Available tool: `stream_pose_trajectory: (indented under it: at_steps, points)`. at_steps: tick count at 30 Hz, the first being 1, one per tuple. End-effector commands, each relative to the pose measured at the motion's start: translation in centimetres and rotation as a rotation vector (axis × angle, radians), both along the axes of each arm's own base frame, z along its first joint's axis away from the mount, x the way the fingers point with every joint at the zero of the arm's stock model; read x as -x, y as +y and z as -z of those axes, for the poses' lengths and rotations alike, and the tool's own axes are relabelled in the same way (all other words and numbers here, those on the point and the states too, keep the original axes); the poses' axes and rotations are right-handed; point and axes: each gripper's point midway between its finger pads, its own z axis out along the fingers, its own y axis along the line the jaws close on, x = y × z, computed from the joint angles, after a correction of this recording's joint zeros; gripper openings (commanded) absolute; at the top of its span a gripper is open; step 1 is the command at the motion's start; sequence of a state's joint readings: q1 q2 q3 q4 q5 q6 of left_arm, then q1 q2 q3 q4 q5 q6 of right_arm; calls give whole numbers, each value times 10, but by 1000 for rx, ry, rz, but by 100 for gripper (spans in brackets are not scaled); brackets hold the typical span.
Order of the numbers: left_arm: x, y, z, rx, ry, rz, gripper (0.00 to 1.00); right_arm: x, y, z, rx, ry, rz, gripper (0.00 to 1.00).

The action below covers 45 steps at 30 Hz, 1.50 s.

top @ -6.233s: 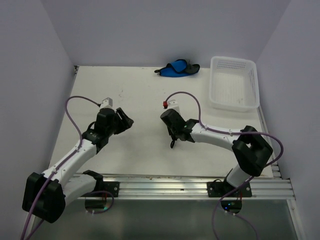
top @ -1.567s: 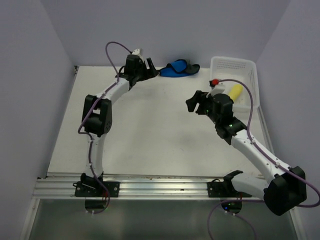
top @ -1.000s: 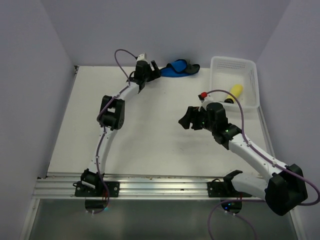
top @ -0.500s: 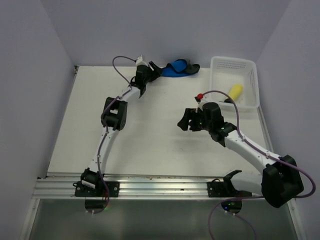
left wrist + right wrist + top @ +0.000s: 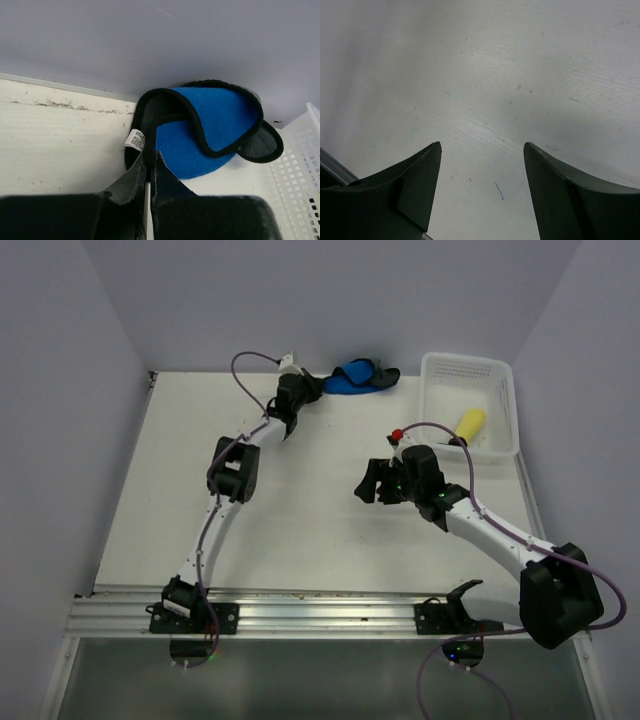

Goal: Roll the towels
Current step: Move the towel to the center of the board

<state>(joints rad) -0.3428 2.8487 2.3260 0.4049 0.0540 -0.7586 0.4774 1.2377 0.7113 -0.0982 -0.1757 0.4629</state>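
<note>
The blue towel [image 5: 355, 377] lies crumpled against the back wall, its dark edging curling round the bright blue face [image 5: 210, 122]. My left gripper [image 5: 311, 386] reaches it from the left and is shut on the towel's near dark edge [image 5: 149, 159], just below a white label [image 5: 134, 139]. The yellow towel [image 5: 472, 423] lies rolled up inside the white basket [image 5: 470, 363]. My right gripper [image 5: 369, 483] hangs open over bare table near the middle, nothing between its fingers [image 5: 482, 150].
The white perforated basket stands at the back right corner, its wall [image 5: 300, 170] close to the blue towel's right side. The back wall [image 5: 150, 40] rises directly behind the towel. A metal rail [image 5: 330, 605] runs along the table's near edge.
My left gripper has gone from open to shut on the blue towel's edge. The right arm has drifted a little left and nearer, away from the basket, still open.
</note>
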Motion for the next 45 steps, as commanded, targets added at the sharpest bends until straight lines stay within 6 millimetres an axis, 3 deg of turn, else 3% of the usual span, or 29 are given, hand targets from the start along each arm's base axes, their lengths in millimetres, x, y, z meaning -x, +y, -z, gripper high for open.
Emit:
stream_pose_trajectory:
  at_steps: [1,6,9,10,12,13,15,16,18,20,21,23,24,26,27,28,30,32,33,36,39,41,42,45]
  points:
    - [0,-4,-72,-6,-151,19,0,-3,4,-12,-11,-26,-23,71]
    - [38,-13,-100,-75,-157,119,0,-5,4,-24,-7,-46,-21,71]
    - [76,-10,-122,-117,-158,148,0,-5,2,-33,11,-50,-26,70]
    - [98,-5,-126,-125,-133,151,0,-1,0,-35,20,-46,-31,70]
    - [130,-13,-129,-126,-116,197,0,-1,-2,-43,20,-66,-26,70]
    - [156,-6,-127,-137,-88,204,0,1,-5,-42,33,-57,-14,70]
    - [191,-7,-123,-162,-60,212,0,1,-8,-49,45,-60,-5,69]
    - [220,2,-120,-176,-30,214,0,4,-10,-46,55,-41,3,69]
    - [257,6,-106,-186,41,214,0,7,-11,-49,42,-44,11,69]
    - [308,17,-89,-192,116,234,0,13,-14,-45,37,-24,22,67]
    - [337,29,-80,-195,150,236,0,16,-15,-47,31,-25,26,67]
    - [372,35,-64,-177,221,251,0,23,-19,-43,42,-10,26,67]
    - [395,48,-58,-169,241,249,0,26,-22,-41,47,-4,35,66]
    - [420,62,-47,-157,299,235,0,33,-23,-37,46,13,30,66]
    - [433,66,-61,-130,259,243,0,38,-23,-34,40,30,26,66]
    - [450,76,-43,-142,298,241,0,41,-22,-32,33,38,21,66]
    - [478,87,-33,-137,321,246,0,46,-22,-27,32,57,22,65]
    - [500,93,-21,-136,369,261,0,48,-23,-24,35,60,22,64]
    - [507,94,-27,-117,345,269,0,49,-24,-21,38,67,22,64]
    - [530,106,-8,-145,406,276,2,53,-21,-8,53,93,11,63]
    - [541,114,3,-156,430,272,22,54,-14,11,65,141,3,62]
    - [543,115,5,-149,434,270,29,55,-3,18,62,156,-23,61]
    - [543,115,5,-147,436,269,39,54,4,16,53,144,-39,61]
    - [541,113,-3,-138,429,269,54,47,17,12,59,121,-47,60]
